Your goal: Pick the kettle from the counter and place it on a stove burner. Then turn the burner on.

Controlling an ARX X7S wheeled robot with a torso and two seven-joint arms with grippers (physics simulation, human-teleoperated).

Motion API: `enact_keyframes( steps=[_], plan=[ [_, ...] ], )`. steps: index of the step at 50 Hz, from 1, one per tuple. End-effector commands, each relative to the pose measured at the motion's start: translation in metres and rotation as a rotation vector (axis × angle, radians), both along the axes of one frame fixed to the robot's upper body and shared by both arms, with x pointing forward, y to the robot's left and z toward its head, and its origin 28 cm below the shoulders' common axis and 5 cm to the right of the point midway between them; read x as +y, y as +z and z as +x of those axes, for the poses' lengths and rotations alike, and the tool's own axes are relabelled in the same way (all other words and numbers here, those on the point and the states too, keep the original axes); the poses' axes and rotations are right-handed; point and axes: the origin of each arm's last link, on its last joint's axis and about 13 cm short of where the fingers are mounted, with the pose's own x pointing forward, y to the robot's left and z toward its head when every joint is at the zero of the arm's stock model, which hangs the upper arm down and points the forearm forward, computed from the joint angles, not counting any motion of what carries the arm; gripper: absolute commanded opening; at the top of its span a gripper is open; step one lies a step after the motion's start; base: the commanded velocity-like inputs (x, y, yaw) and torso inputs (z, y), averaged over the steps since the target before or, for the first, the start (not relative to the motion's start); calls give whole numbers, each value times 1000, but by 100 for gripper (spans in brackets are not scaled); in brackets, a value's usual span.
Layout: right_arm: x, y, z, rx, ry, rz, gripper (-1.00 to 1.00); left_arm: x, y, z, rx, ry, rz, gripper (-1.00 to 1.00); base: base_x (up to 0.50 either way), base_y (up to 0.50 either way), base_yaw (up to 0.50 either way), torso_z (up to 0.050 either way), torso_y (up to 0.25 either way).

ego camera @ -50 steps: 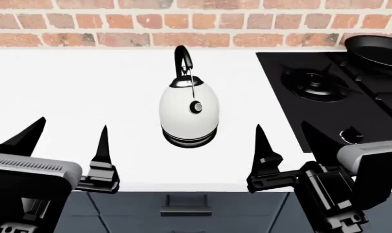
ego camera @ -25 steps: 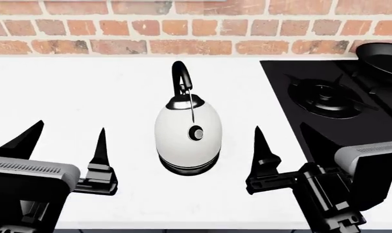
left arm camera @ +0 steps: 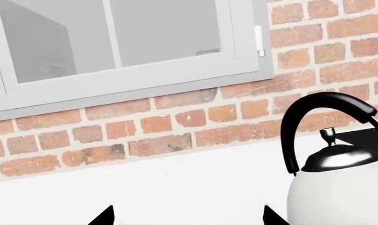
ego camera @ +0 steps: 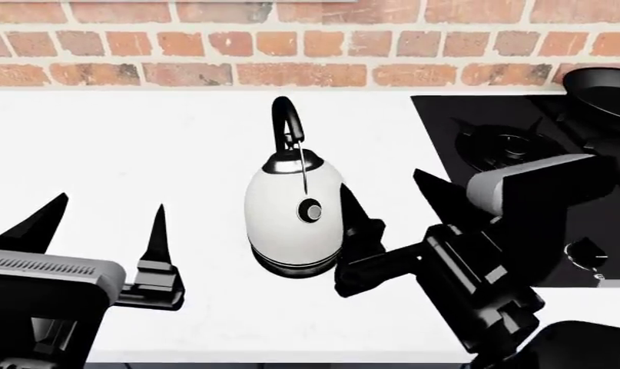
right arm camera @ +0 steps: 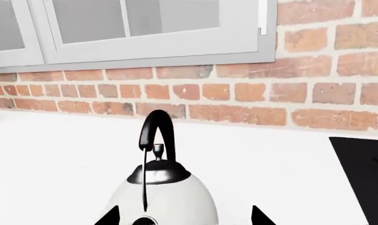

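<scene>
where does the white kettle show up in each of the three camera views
Head view: kettle stands center frame on the white counter, just beside the right gripper.
Left wrist view: kettle at the lower right corner, partly cut off.
Right wrist view: kettle at bottom center.
Shared landmark: the brick wall behind it.

Red brick wall (ego camera: 187, 46) with pale mortar runs along the back. Grey-framed window (left arm camera: 114, 70) sits in it just above, frosted-looking panes, can't see anything through them. Lighting's flat and even.
</scene>
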Motion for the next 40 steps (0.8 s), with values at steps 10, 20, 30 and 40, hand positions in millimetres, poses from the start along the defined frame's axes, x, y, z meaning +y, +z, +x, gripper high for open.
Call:
enact_keyframes(
  steps=[10,20,30,40],
  plan=[
    [20,46,10,58,75,-147,100,0,0,0,6,6,1,100,0,0,0,0,0],
    [35,59,26,39,60,-191,100,1,-4,1,13,5,-3,100,0,0,0,0,0],
    [44,67,40,66,51,-197,100,0,-3,2,14,1,-2,100,0,0,0,0,0],
    [50,73,47,79,21,-171,100,1,-3,2,17,6,2,100,0,0,0,0,0]
  ],
)
